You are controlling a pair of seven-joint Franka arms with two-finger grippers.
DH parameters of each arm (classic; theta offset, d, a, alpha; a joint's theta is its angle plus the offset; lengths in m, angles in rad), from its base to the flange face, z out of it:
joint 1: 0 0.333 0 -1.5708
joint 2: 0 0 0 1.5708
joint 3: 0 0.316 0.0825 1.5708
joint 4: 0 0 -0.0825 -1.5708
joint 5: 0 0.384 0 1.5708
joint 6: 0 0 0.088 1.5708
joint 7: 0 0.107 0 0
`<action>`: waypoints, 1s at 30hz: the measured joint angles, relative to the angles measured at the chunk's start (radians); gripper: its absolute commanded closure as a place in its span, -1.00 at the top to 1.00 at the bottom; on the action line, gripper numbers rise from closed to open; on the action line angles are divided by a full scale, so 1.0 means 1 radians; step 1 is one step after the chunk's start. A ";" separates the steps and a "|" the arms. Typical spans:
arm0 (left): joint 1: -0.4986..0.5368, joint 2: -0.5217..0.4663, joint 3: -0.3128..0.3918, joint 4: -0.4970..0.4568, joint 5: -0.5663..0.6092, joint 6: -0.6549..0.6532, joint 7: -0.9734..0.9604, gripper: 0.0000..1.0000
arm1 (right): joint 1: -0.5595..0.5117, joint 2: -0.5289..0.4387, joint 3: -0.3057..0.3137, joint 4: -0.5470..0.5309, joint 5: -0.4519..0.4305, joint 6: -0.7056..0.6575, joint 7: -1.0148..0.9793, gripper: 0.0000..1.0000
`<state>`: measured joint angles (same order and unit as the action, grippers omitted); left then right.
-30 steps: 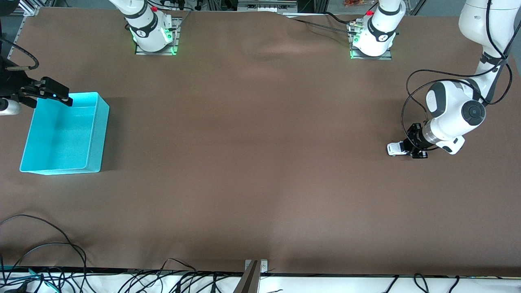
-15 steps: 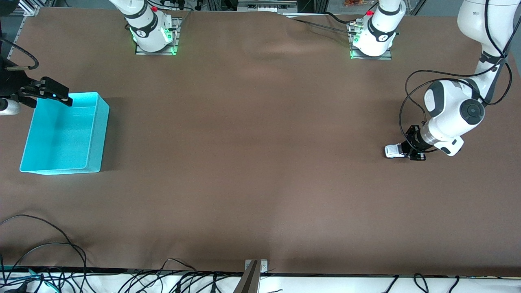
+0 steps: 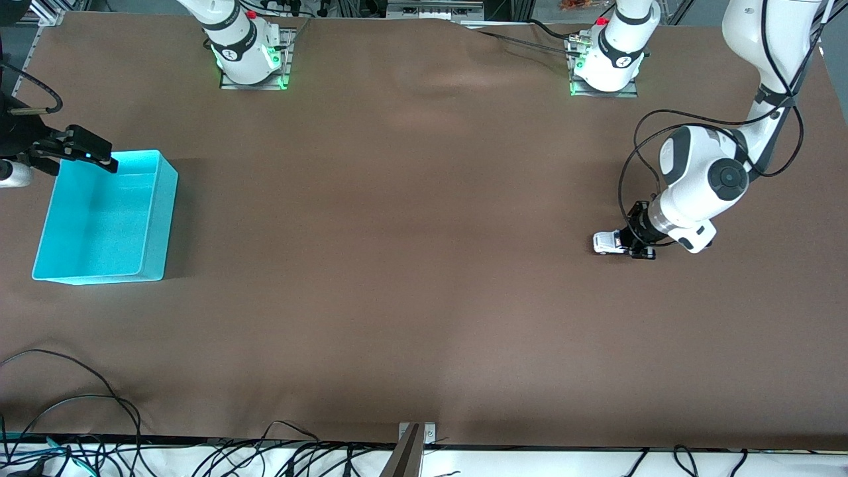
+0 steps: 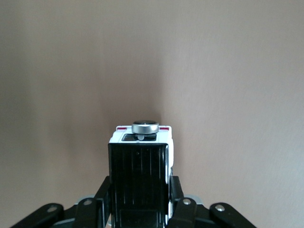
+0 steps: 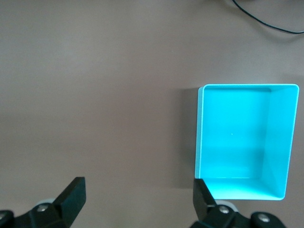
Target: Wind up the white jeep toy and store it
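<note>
Since a second ago, my left arm drags the white jeep toy (image 3: pixel 608 242) along the table (image 3: pixel 411 265) toward the turquoise bin (image 3: pixel 162 218), left tool (image 3: pixel 629 242) clamped on it. My right tool (image 3: pixel 83 151) waits spread over the bin's rim. Risk: wheels skid, spring unwound.

We are in a robotics lab. A wide desk (image 3: pixel 411 265) covered in plain brown sheeting carries two white robot arms, their bases (image 3: pixel 252 63) bolted to metal plates and glowing green. Loose black cables (image 3: pixel 79 424) tangle along the desk's edge nearest the front camera, and metal framing (image 3: pixel 46 13) stands past the edge where the bases are. A bare turquoise bin (image 3: pixel 156 218) sits toward the right arm's end.
</note>
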<state>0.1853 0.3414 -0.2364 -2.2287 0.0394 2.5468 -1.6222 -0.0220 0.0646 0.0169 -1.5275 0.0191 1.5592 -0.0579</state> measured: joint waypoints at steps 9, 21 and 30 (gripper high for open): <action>-0.055 0.031 -0.002 -0.002 0.040 0.003 -0.088 -0.53 | 0.000 0.000 0.000 0.000 0.001 0.000 0.000 1.00; -0.064 0.047 0.000 -0.002 0.101 0.015 -0.151 -0.53 | 0.000 -0.001 0.000 0.000 0.001 0.000 0.000 1.00; -0.020 0.046 0.009 -0.002 0.175 0.010 -0.160 -0.50 | 0.000 -0.001 0.000 0.000 0.001 0.000 0.000 1.00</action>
<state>0.1650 0.3877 -0.2270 -2.2311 0.2145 2.5565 -1.7822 -0.0221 0.0640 0.0170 -1.5270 0.0201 1.5591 -0.0580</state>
